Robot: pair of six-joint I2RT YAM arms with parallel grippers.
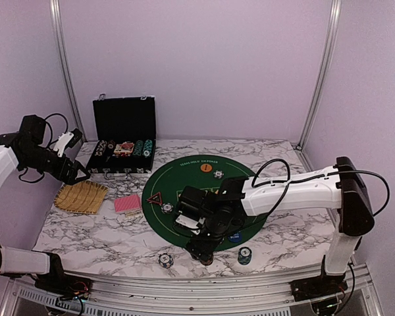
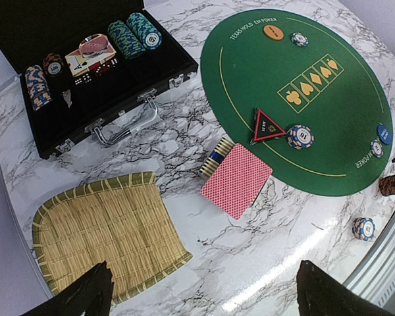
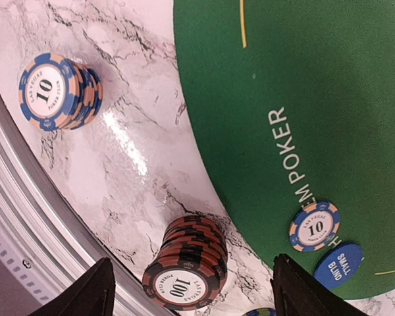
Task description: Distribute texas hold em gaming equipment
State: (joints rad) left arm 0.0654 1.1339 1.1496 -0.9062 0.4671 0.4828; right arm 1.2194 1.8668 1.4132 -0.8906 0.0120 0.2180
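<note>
Stack of red 100 chips [image 3: 187,263] centred in right gripper [image 3: 191,259], jaws spread clear of it, nothing gripped. Risk: sideways lift clips stack, spills chips toward table edge [image 3: 26,217] at gripper's left. Right of gripper: small blind disc [image 3: 338,264] on green mat [image 3: 303,79]. Left gripper [image 2: 205,270] wide, empty.

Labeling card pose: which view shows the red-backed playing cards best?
Left wrist: the red-backed playing cards are large and unobstructed, beside the green mat. Top external shows only a small pink patch; right wrist misses them.
</note>
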